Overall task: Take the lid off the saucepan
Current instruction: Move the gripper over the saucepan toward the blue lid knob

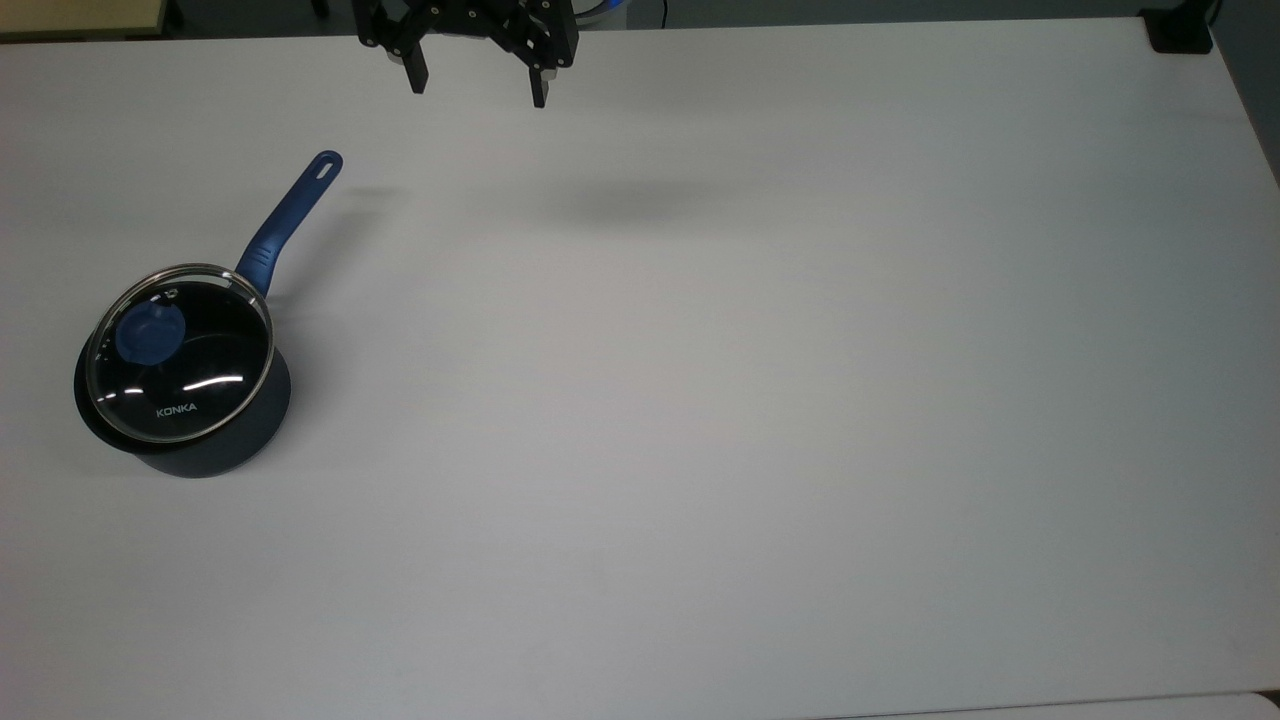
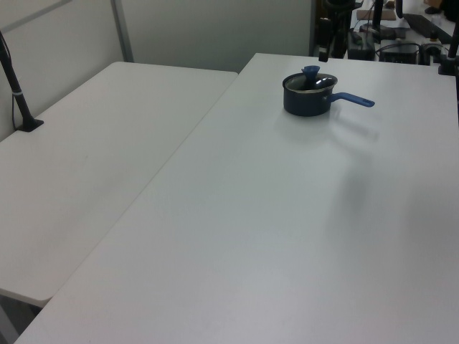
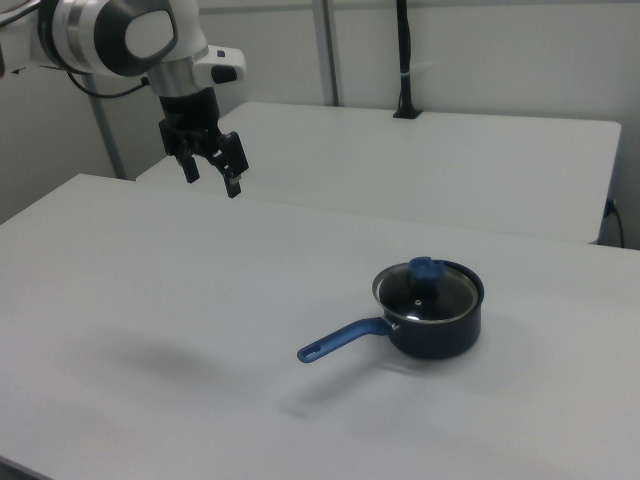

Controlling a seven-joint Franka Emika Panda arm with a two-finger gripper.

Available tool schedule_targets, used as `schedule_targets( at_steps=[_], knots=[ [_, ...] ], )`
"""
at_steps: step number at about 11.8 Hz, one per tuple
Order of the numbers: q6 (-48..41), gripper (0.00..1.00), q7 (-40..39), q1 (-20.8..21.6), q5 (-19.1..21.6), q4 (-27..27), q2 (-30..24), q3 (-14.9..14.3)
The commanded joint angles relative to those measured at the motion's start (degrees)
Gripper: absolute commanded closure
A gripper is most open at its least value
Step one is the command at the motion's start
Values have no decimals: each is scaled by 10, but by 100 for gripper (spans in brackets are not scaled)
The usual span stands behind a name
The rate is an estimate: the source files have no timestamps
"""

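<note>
The saucepan [image 1: 225,445] is a small dark navy pot near the top view's left edge, its bright blue handle [image 1: 290,222] pointing up and right. The lid [image 1: 200,375], clear glass with a metal rim and a blue knob [image 1: 150,333], rests on it. The pan also stands far back in the left view [image 2: 307,104] and at the right view's right [image 3: 440,330]. My gripper [image 1: 478,88] hangs open high over the table at the top view's upper edge, well away from the pan, with nothing between its fingers. The right view has the gripper [image 3: 210,178] at upper left.
The white table [image 1: 700,400] carries the pan alone. A second white table [image 2: 86,165] adjoins it on the left view's left. A black clamp [image 1: 1178,30] sits at the top view's upper right corner, and a black post [image 3: 403,60] stands on the far table.
</note>
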Motion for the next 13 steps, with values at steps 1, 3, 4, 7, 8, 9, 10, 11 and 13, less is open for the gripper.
schedule_targets(
  at_steps=[1,3,4,7,8,9,10,11,13],
  knots=[
    [3,0,-12,2,13,-12,-11,-5],
    [4,0,-11,0,13,-11,-11,-5],
    [5,0,-13,-2,10,-10,-11,-7],
    [16,0,-20,-24,-23,-9,-2,-18],
    [27,0,-20,-45,-31,-9,6,-18],
    [63,0,-21,-73,-41,-9,25,-18],
    [109,0,-16,-94,-47,-9,43,-18],
    [160,0,-11,-117,-49,-9,63,-19],
    [242,3,7,-150,-50,-11,103,-19]
  ],
)
